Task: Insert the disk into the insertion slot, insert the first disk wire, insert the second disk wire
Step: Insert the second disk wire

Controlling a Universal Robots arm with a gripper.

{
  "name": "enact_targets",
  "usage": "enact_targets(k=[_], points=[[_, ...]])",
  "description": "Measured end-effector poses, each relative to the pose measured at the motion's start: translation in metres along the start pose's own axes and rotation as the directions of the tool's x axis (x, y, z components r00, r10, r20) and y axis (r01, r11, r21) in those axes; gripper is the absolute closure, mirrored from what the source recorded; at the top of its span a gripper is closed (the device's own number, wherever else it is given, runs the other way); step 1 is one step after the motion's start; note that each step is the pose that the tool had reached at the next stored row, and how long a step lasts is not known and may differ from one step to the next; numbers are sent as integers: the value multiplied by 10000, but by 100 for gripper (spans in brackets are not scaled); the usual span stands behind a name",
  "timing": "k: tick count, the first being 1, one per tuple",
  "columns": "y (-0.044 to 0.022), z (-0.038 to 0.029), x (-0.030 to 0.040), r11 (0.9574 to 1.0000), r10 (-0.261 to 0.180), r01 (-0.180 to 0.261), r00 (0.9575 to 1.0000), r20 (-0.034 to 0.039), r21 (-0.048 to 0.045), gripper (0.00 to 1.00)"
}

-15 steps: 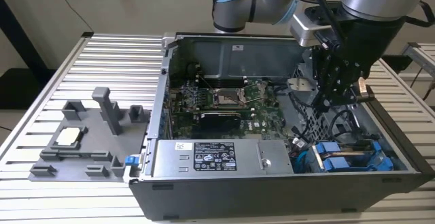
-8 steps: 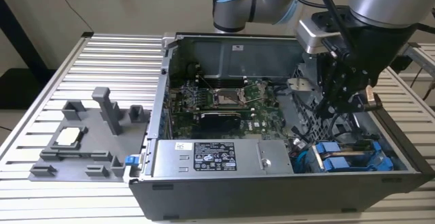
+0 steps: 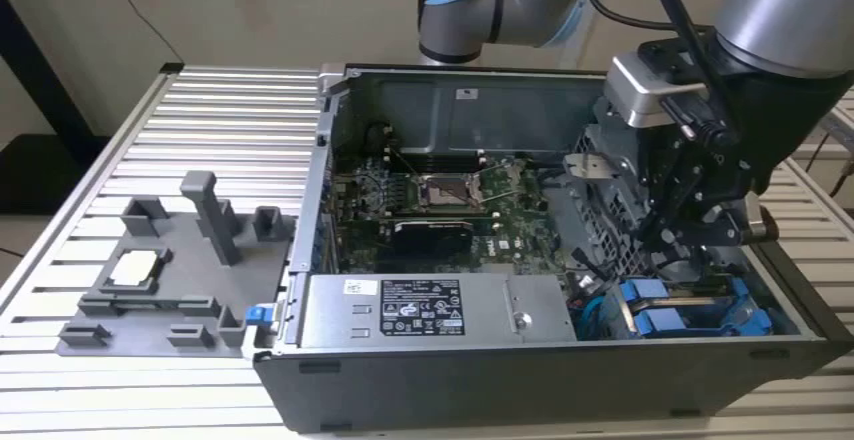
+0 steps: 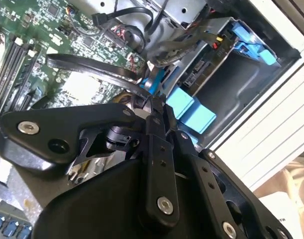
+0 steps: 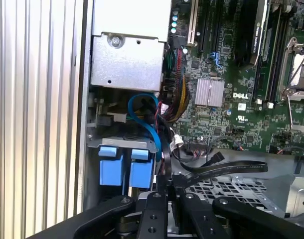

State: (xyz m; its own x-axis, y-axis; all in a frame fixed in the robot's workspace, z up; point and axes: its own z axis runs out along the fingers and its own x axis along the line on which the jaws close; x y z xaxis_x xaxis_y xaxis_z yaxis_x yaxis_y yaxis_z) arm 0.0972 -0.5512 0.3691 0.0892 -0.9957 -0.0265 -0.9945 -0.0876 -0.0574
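The disk (image 3: pixel 674 318), in its bright blue frame, sits inside the insertion slot (image 3: pixel 763 305) of the grey drive cage at the open computer case's front corner, on the exterior view's right. Its blue tabs (image 5: pixel 126 168) stick out of the cage, and they show again in the second wrist view as blue tabs (image 4: pixel 191 108). My gripper (image 3: pixel 681 260) hangs directly above the disk, reaching down into the case. In both wrist views its fingers (image 5: pixel 165 189) are pressed together on the end of a black disk wire (image 5: pixel 227 170). A blue wire (image 5: pixel 148 127) loops past the fingertips (image 4: pixel 153 105).
A silver labelled power-supply box (image 3: pixel 424 310) lies along the case's front wall. The green motherboard (image 3: pixel 434 200) fills the case floor, with loose cables between it and the cage. A grey plastic fixture (image 3: pixel 174 270) stands on the slatted table (image 3: pixel 227 110) at the exterior view's left.
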Motion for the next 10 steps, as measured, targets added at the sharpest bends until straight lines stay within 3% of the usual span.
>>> enact_targets(k=[10], points=[[-229,24,100,9966,30,-23,10000,83,-821,84]])
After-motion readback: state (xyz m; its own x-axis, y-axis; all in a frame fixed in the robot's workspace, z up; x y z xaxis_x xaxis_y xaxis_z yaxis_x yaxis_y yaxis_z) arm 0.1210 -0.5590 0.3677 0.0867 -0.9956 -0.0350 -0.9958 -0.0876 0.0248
